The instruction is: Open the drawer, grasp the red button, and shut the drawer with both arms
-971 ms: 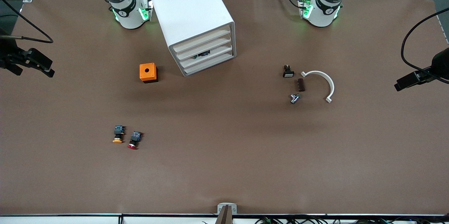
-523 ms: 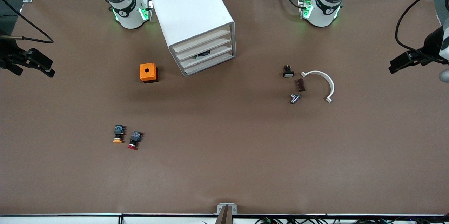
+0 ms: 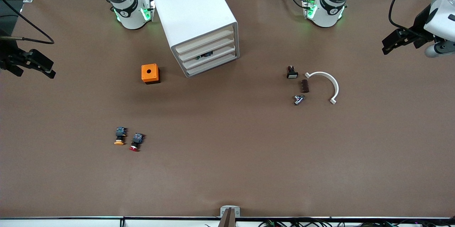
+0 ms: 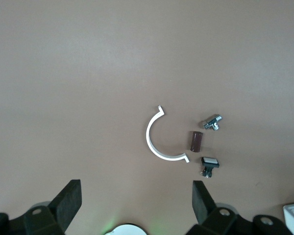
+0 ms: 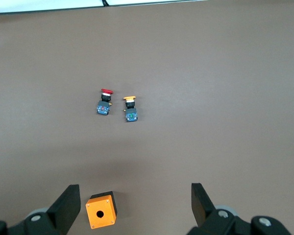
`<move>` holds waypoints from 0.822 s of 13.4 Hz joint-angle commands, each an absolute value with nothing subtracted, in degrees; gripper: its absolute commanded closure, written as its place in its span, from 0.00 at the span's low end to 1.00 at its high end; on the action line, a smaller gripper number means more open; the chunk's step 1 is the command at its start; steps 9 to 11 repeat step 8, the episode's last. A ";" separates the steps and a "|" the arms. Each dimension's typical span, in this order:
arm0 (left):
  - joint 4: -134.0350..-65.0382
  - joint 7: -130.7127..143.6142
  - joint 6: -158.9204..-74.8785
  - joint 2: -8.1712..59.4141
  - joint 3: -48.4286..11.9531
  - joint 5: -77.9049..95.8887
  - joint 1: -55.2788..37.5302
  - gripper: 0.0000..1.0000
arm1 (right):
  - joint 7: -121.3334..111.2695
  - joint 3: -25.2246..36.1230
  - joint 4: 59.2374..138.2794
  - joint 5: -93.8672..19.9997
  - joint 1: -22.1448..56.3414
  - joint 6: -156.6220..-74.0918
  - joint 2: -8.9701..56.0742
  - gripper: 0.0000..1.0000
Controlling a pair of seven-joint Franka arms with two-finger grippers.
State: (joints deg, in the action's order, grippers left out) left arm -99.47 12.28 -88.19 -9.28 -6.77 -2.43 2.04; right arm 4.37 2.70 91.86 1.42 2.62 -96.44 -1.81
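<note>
The white cabinet (image 3: 193, 10) stands between the arm bases, with all four drawers pushed in. The second drawer (image 3: 208, 47) is shut. The red-capped button (image 3: 135, 141) lies on the table nearer the front camera, beside an orange-capped one (image 3: 120, 136). It also shows in the right wrist view (image 5: 104, 101). My right gripper (image 3: 52, 70) is open and empty, up over the right arm's end of the table; its wrist view (image 5: 134, 205) shows the jaws wide apart. My left gripper (image 3: 385, 46) is open and empty (image 4: 136, 200), up over the left arm's end.
An orange cube with a hole (image 3: 150, 73) sits beside the cabinet. A white arc (image 3: 325, 85), a brown block (image 3: 305, 86), a metal piece (image 3: 298, 99) and a black switch (image 3: 292, 72) lie toward the left arm's end. Something small and dark (image 3: 204, 55) shows at the cabinet front.
My left gripper has moved up the front view and slightly inward over the table's end, with more of its arm showing. My right gripper and the table's things have not moved.
</note>
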 commanded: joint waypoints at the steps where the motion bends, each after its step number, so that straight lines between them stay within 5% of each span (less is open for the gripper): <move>1: -100.47 10.01 -89.39 -11.34 -5.80 -0.36 1.58 0.01 | 4.39 1.58 92.64 1.85 1.32 -96.50 -2.81 0.00; 11: -97.74 9.49 -88.86 -9.23 -5.89 0.79 1.85 0.01 | 4.31 1.67 92.64 1.85 1.14 -96.50 -2.90 0.00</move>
